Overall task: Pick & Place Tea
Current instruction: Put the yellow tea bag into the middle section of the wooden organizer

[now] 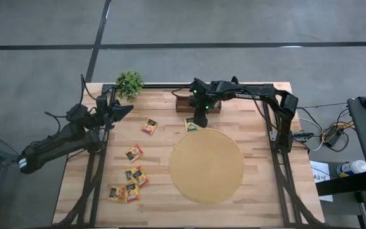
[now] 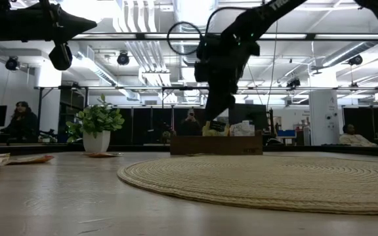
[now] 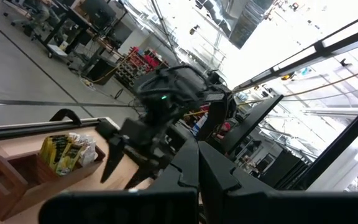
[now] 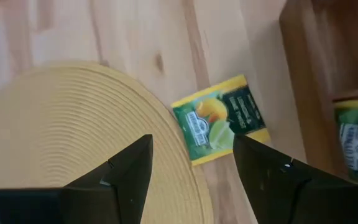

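Two dark fingers (image 4: 126, 174) of the empty right pincer (image 4: 191, 171) gape above a yellow-green tea sachet (image 4: 221, 118); one may snag the adjacent woven mat (image 4: 73, 137).

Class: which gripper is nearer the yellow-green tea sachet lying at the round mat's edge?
Right. The right gripper hangs open directly over the yellow-green sachet beside the mat; the left gripper, shut, waits near the plant.

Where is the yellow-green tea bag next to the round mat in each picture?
High view: tea sachet under the right claw, at the mat's far rim.
Low view: cannot tell.
Left wrist view: not in it.
Right wrist view: centre, between the fingers.
Shared landmark: wooden tray.
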